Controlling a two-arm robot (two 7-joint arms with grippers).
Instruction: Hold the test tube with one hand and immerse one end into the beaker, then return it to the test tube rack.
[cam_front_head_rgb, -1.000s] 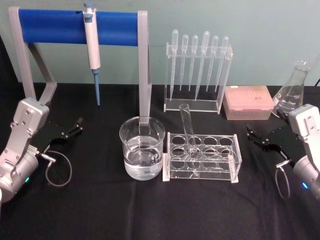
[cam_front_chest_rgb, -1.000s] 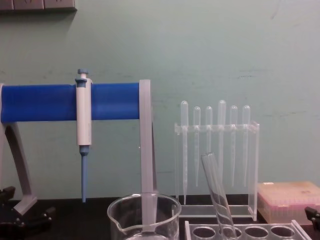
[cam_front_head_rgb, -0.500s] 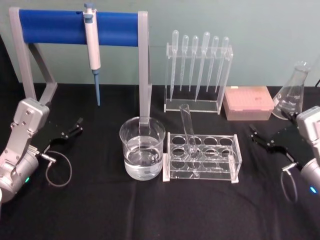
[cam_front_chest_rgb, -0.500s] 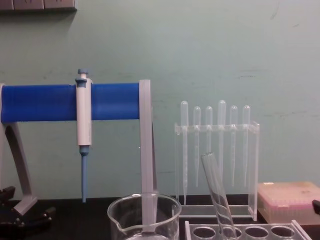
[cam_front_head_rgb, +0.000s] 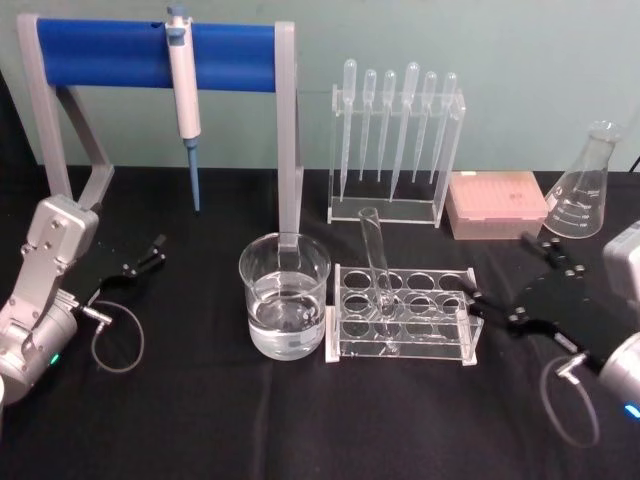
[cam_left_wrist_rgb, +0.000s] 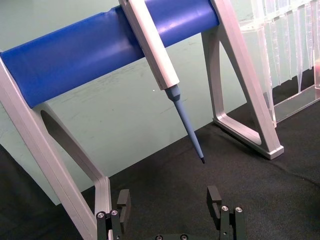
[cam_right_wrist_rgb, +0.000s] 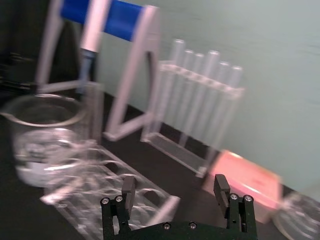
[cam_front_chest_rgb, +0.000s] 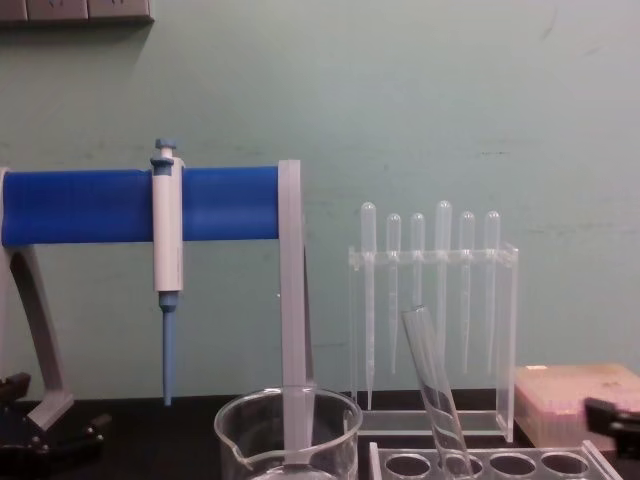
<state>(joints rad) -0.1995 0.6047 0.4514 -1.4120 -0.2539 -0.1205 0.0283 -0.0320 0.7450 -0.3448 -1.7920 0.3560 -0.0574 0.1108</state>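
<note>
The test tube (cam_front_head_rgb: 377, 262) leans in the clear rack (cam_front_head_rgb: 440, 340), its open rim up and nothing holding it; it also rises from the rack in the chest view (cam_front_chest_rgb: 432, 385). The beaker (cam_front_head_rgb: 285, 300) holds water and stands just left of the rack. My right gripper (cam_front_head_rgb: 496, 267) is open, low over the table at the rack's right end, its fingers pointing toward the rack. In its wrist view the open gripper (cam_right_wrist_rgb: 174, 187) faces the rack and the beaker (cam_right_wrist_rgb: 42, 135). My left gripper (cam_front_head_rgb: 150, 252) rests open at the far left, well clear of the beaker (cam_front_chest_rgb: 288, 435).
A blue-barred stand (cam_front_head_rgb: 150, 52) with a white-and-blue pipette (cam_front_head_rgb: 183, 90) stands at the back left. A rack of plastic pipettes (cam_front_head_rgb: 395, 150), a pink tip box (cam_front_head_rgb: 497, 205) and a conical flask (cam_front_head_rgb: 585, 185) line the back right. Black tabletop lies open in front.
My right gripper has swung from beside the flask to the rack's right end, a little higher and nearer the rack. The left arm, tube and beaker have stayed still.
</note>
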